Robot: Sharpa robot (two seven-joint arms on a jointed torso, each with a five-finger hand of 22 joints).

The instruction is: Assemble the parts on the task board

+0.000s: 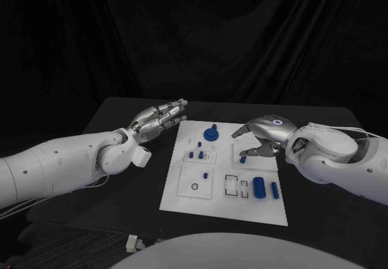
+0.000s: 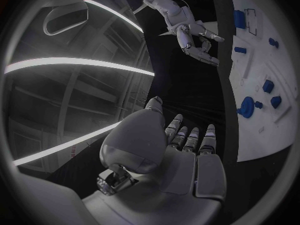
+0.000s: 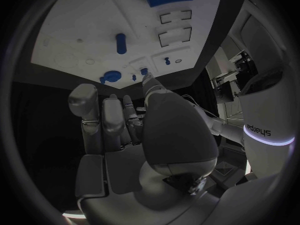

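Note:
The white task board [image 1: 226,207] lies in the middle of the black table. On it sit a blue round disc [image 1: 211,134], small blue pegs [image 1: 199,144], a thick blue cylinder [image 1: 259,187] and a slim blue bar [image 1: 275,190]. My left hand [image 1: 157,120] hovers beside the board's far left corner, fingers stretched out and apart, holding nothing. My right hand [image 1: 263,137] hangs over the board's far right part, fingers bent downward above a small blue piece [image 1: 243,159]. The left wrist view shows the right hand [image 2: 197,42] with bent fingers and nothing in them.
The black table [image 1: 137,185] reaches out on both sides of the board, with a dark curtain behind it. Near the board's front right stand outlined rectangular slots [image 1: 232,186]. The right wrist view shows the board [image 3: 81,25] with a blue peg [image 3: 121,42].

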